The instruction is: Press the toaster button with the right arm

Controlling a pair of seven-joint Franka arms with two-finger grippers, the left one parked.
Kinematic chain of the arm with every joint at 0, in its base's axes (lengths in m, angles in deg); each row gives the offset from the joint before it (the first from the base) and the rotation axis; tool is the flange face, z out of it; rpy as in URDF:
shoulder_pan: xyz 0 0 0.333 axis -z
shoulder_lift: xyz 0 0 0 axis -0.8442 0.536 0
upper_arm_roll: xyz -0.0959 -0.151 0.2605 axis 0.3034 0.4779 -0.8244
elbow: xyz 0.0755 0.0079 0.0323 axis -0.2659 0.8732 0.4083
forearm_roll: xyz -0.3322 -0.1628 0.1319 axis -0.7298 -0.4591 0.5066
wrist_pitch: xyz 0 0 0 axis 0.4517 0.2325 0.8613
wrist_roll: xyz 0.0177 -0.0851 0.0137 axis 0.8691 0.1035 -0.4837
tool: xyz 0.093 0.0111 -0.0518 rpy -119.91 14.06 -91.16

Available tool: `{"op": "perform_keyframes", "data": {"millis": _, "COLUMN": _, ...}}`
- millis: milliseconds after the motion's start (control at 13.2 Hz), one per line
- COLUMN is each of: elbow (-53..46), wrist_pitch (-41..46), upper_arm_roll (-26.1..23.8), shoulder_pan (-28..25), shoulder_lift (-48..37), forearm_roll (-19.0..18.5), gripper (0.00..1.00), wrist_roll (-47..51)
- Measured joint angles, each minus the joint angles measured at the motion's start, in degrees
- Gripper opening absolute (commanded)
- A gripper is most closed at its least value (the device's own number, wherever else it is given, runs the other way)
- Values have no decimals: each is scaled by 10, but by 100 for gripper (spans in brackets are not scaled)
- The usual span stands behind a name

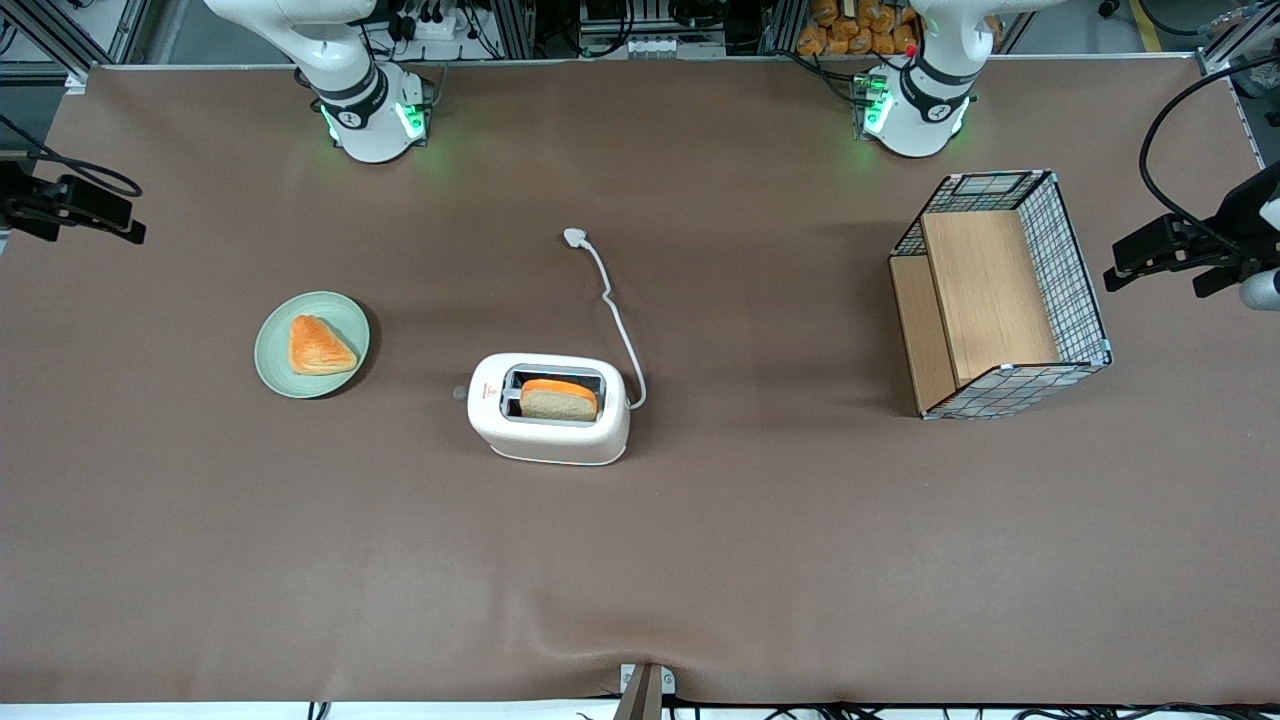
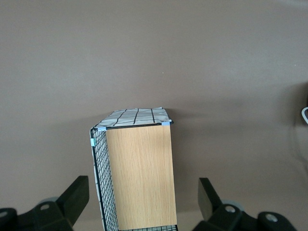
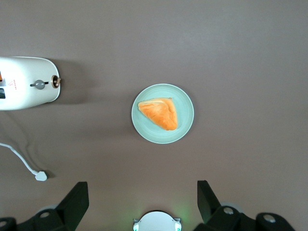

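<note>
The right arm [image 1: 345, 75] is raised high over the brown table [image 1: 700, 560], wrist camera looking straight down. Its gripper [image 3: 143, 202] hangs above the green plate [image 3: 185, 103] bearing a toast triangle [image 3: 160, 112], fingers [image 3: 77, 202] spread wide and grasping nothing. The white toaster [image 1: 548, 408] stands mid-table with a bread slice [image 1: 558, 398] in its slot. The toaster button [image 3: 39, 84] projects from the end facing the plate. The cord's plug [image 1: 574, 237] lies farther from the front camera.

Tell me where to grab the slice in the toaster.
Pinch the slice by its exposed top edge, coming straight down, jaws across its flat faces: it stands upright in the toaster slot, sides hidden. The open gripper hangs high above the plate.
</note>
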Motion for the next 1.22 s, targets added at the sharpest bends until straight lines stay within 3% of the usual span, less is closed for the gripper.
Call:
{"op": "perform_keyframes", "data": {"millis": 228, "elbow": -43, "wrist_pitch": -1, "upper_arm_roll": -1, "shoulder_pan": -13, "shoulder_lift": 42, "forearm_roll": 13, "gripper": 100, "wrist_roll": 0}}
{"op": "perform_keyframes", "data": {"millis": 456, "elbow": -57, "wrist_pitch": -8, "upper_arm_roll": -1, "shoulder_pan": -31, "shoulder_lift": 109, "forearm_roll": 76, "gripper": 100, "wrist_roll": 2}}
{"op": "perform_keyframes", "data": {"millis": 684, "elbow": -61, "wrist_pitch": -72, "upper_arm_roll": -2, "shoulder_pan": -72, "shoulder_lift": 165, "forearm_roll": 89, "gripper": 98, "wrist_roll": 17}}
{"op": "perform_keyframes", "data": {"millis": 912, "elbow": -66, "wrist_pitch": -97, "upper_arm_roll": -2, "shoulder_pan": -90, "shoulder_lift": 183, "forearm_roll": 98, "gripper": 9, "wrist_roll": 24}}
{"op": "perform_keyframes", "data": {"millis": 988, "elbow": -66, "wrist_pitch": -99, "upper_arm_roll": -2, "shoulder_pan": -90, "shoulder_lift": 185, "forearm_roll": 108, "gripper": 0, "wrist_roll": 24}}
{"op": "perform_keyframes", "data": {"millis": 1216, "elbow": -64, "wrist_pitch": -101, "upper_arm_roll": -2, "shoulder_pan": -92, "shoulder_lift": 203, "forearm_roll": 144, "gripper": 0, "wrist_roll": 24}}
